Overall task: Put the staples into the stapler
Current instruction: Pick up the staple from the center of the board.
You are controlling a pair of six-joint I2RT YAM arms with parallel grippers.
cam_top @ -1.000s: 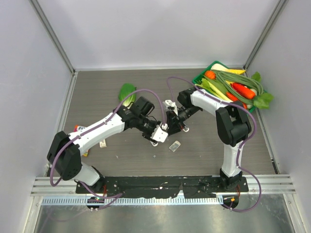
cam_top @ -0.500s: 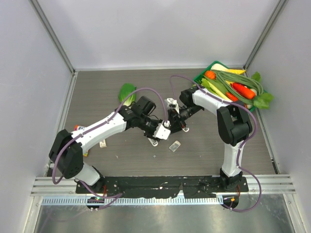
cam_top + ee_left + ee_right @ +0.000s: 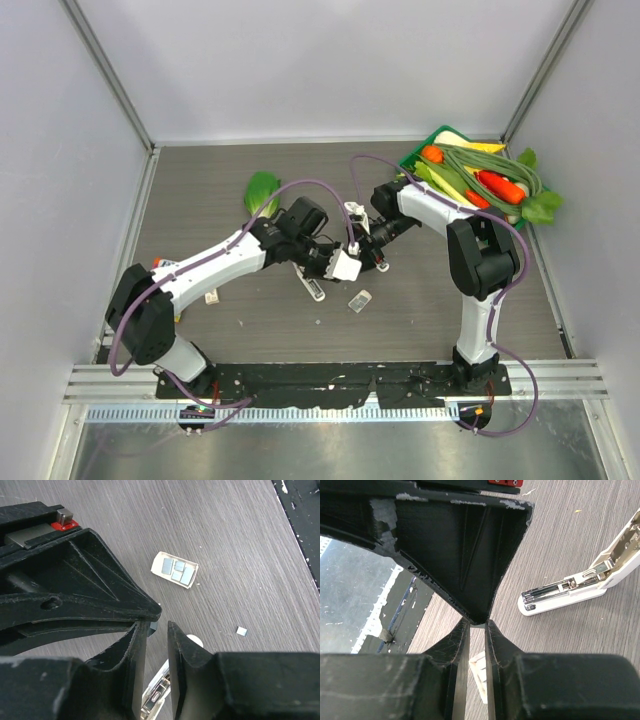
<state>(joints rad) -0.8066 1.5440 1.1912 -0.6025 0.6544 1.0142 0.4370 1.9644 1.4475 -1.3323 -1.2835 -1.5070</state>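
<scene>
The white stapler (image 3: 314,287) lies hinged open on the table, its silvery channel (image 3: 560,586) facing up. The staples box (image 3: 174,570) sits open to its right with strips inside. My right gripper (image 3: 478,622) is shut on a thin grey staple strip (image 3: 154,626) that pokes out past its tips. My left gripper (image 3: 156,625) meets it tip to tip just above the stapler (image 3: 159,692). Its jaws stand narrowly apart around the strip's free end, and the right pad does not touch. In the top view both grippers (image 3: 352,262) (image 3: 362,254) meet at the table's middle.
A green tray (image 3: 408,160) of vegetables stands at the back right. A green leafy vegetable (image 3: 262,190) lies behind the left arm. Small packets (image 3: 211,297) rest near the left edge. A tiny loose chip (image 3: 241,631) lies in front of the staples box.
My left gripper moved right and back, off the stapler, up to the right gripper's tips, and its jaws narrowed. The right gripper barely moved.
</scene>
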